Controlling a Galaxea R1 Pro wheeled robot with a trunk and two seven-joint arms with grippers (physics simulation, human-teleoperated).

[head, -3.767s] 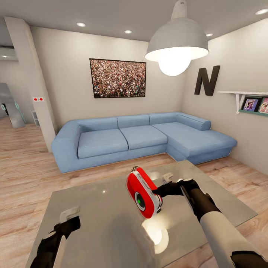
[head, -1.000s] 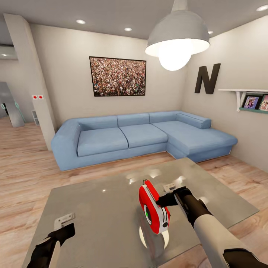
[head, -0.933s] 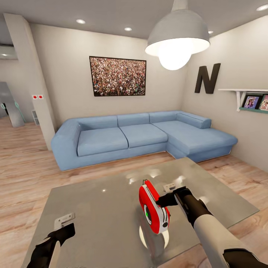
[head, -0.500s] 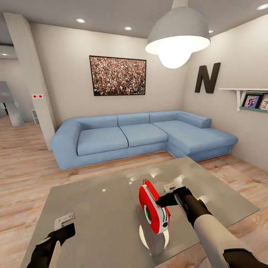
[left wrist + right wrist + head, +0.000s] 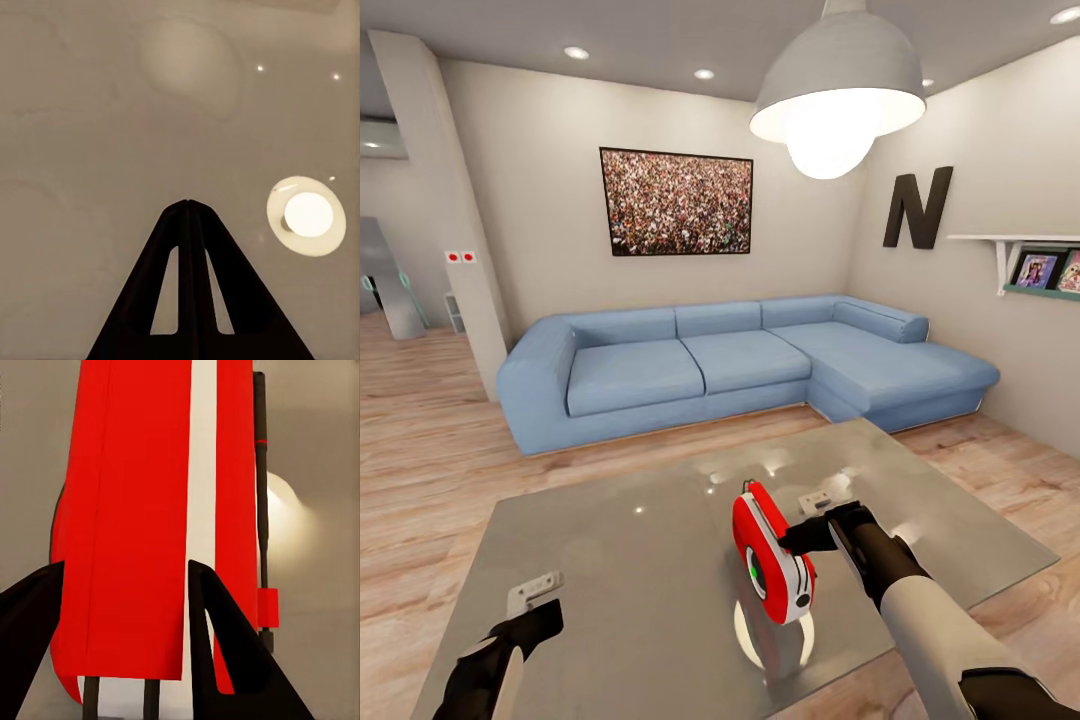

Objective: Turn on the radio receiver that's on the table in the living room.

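I hold the radio receiver (image 5: 772,566) on edge just above the table (image 5: 610,560), my right gripper (image 5: 792,541) clamped across its thin red-and-white shell. I judge a steady grip best while something presses the grey, green-centred dial. My left gripper (image 5: 187,204) hangs pinched together over the glossy, lamp-reflecting top.

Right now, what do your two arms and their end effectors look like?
Both arms are black toward the wrist. The right arm has a smooth white forearm shell with another black section near the elbow. The left end effector and right end effector have flat, matte black tapering fingers; the left fingers have slot-like cutouts. A small light grey block sits near each wrist.
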